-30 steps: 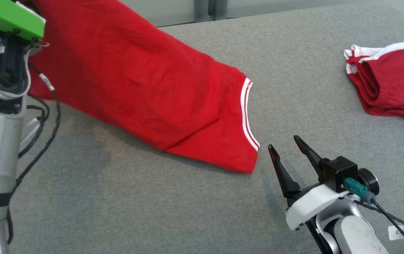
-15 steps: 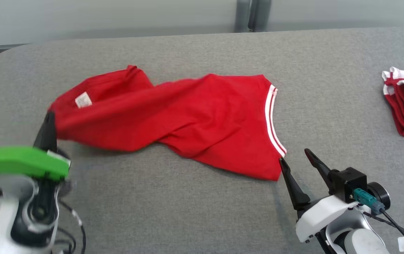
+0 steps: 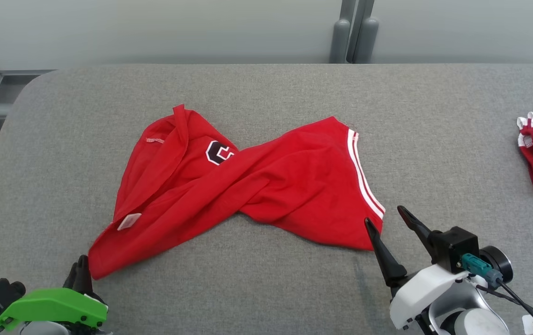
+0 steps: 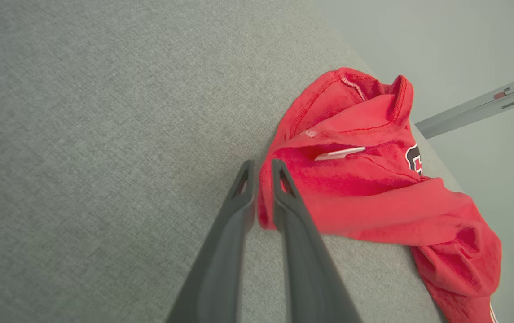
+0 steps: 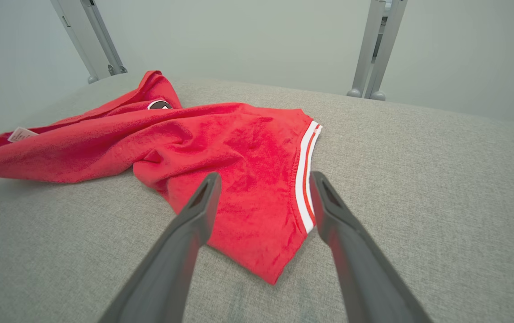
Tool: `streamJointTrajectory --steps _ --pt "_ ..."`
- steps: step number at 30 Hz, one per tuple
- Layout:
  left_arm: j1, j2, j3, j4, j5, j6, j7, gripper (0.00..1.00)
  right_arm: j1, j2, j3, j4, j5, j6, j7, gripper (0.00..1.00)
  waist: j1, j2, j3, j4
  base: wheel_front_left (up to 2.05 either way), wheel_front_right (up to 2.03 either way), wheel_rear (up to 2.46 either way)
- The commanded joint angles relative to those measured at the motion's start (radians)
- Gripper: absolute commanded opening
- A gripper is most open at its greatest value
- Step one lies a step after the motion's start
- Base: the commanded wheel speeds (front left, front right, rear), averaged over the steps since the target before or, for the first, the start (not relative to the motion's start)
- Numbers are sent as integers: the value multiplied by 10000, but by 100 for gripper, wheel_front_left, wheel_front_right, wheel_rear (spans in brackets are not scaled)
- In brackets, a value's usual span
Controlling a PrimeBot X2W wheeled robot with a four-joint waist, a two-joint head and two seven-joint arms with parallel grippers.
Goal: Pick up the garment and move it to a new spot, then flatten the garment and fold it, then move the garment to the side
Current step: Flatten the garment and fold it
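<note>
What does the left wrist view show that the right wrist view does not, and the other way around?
Left wrist view, of the two: the left gripper shut on a corner of the red garment. Right wrist view, of the two: the open right gripper, its fingers framing the garment's striped corner. Both: the garment lying twisted on the grey table, with its white label and dark badge.

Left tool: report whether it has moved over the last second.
Yes. The left tool has come down from high above the grey table to its surface near the front edge, clamped on a corner of the red garment.
</note>
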Motion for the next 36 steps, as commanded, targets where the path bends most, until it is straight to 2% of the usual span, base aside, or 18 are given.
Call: streamJointTrajectory --steps 1,4,7,8,11,14,18,23,24,26,30,36 --pt "59 86 -85 179 320 -139 -234 100 93 -64 26 -42 72 -10 66 100 0 0 -62 -6 0 0 0" --pt "1 -225 -5 369 226 -416 -665 100 127 -151 27 -91 108 -9 144 100 0 0 -115 -41 0 0 0" --pt "-26 -291 67 250 471 -810 -1250 100 172 -195 -51 -148 133 -9 195 100 0 0 -154 -74 0 0 0" --pt "-24 -340 31 119 745 -1013 -1568 100 193 -236 -120 -186 151 -10 242 100 0 0 -182 -81 0 0 0" --pt "-145 -245 6 -187 1679 -1157 -1960 100 180 -254 -210 -208 140 -9 312 100 0 0 -245 -44 0 0 0" --pt "-225 -418 43 -583 2821 -1302 -2109 100 182 -233 -327 -190 148 -10 399 100 0 0 -348 34 0 0 0" --pt "-159 -1176 625 -1278 4345 -1723 -2111 100 98 -240 -438 -131 183 -9 538 100 0 0 -435 166 0 0 0" --pt "267 -2262 1358 -1783 5855 -2902 -2114 100 -22 -307 -475 -7 284 -9 781 100 0 0 -552 325 0 0 0" --pt "267 -2262 1358 -1783 5855 -2902 -2114 100 -22 -307 -475 -7 284 -9 781 100 0 0 -552 325 0 0 0" --pt "478 -2587 1645 -1916 6450 -3313 -2115 100 -96 -335 -492 83 377 -10 932 100 0 0 -578 382 0 0 0" --pt "846 -2920 1736 -2071 7450 -3769 -2116 100 -440 -580 -633 429 651 -10 1559 100 0 0 -569 551 0 0 0" --pt "982 -3115 1712 -2088 8248 -3960 -2117 100 -1805 -1245 -772 1217 1105 -7 3189 100 0 0 -282 907 0 0 0"
